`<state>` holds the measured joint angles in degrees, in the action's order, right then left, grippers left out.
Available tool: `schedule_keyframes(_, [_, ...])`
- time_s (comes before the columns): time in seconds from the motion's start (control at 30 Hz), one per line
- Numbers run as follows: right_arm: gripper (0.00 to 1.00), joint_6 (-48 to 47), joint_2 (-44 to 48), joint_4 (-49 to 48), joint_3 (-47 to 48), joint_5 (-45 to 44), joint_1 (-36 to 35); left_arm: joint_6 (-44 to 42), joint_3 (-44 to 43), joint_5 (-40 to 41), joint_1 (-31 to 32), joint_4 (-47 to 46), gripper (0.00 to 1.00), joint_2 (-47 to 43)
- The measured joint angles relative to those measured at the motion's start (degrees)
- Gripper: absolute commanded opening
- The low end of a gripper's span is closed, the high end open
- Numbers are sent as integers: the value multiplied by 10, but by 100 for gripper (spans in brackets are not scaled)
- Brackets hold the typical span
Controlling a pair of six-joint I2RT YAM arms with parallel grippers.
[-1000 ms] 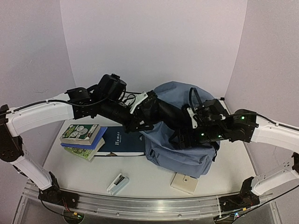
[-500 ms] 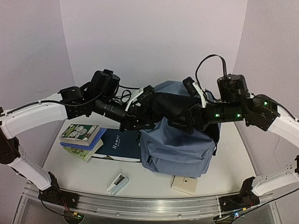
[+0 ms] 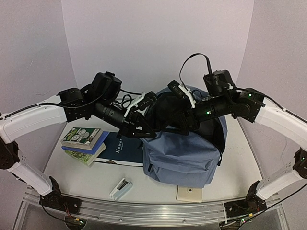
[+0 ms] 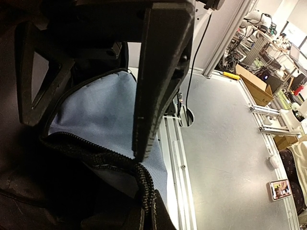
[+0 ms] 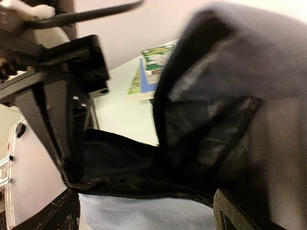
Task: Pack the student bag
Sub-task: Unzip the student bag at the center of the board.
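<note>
White tabletop, nearest the arm bases, carries a small white device and a beige square, the square tucked partly under the front edge of the bag. To the left lie a dark blue book and, overlapping its left side, a stack of green-covered books. The slate-blue bag stands upright right of centre, front pocket toward the arm bases, its lower left corner just over the blue book's right edge. Both arms meet over its open top. The left gripper is closed tight on the near-left rim, its fingers on the black zipper edge with blue fabric hanging below. The right gripper comes in from the right at the mouth, jaws spread wide. Its wrist view shows black lining and zipper edge running between its fingers, and nothing in that blurred frame shows them clamped on anything. Behind, plain lilac walls close the corner.
</note>
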<state>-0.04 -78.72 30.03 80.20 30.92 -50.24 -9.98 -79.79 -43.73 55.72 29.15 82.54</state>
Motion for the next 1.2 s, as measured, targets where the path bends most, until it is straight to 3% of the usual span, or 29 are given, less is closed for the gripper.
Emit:
schedule_keyframes(0.33, [85, -34, -29, 0, 18, 92, 1, -19, -27, -24, 0, 32, 0, 14])
schedule_keyframes(0.47, [67, -46, -41, 0, 24, 107, 1, -23, -35, -29, 0, 45, 0, 20])
schedule_keyframes(0.57, [38, -48, -46, 1, 25, 119, 1, -23, -35, -23, 0, 51, 0, 20])
schedule_keyframes(0.7, [19, -43, -44, 0, 24, 126, 0, -21, -35, -6, 0, 49, 1, 20])
schedule_keyframes(0.8, [9, -32, -36, 0, 19, 122, 0, -18, -35, 17, 0, 45, 14, 20])
schedule_keyframes(0.9, [1, -17, -20, 2, 14, 111, 1, -11, -34, 49, 2, 37, 40, 17])
schedule_keyframes(0.97, [0, -2, -7, 4, 12, 101, 1, -3, -32, 78, 2, 30, 53, 10])
schedule_keyframes(1.1, [0, 18, 14, 9, 6, 83, 1, 1, -15, 136, 2, 9, 60, -24])
schedule_keyframes(1.2, [0, 29, 22, 10, 4, 72, 1, -1, -6, 185, 2, -4, 60, -58])
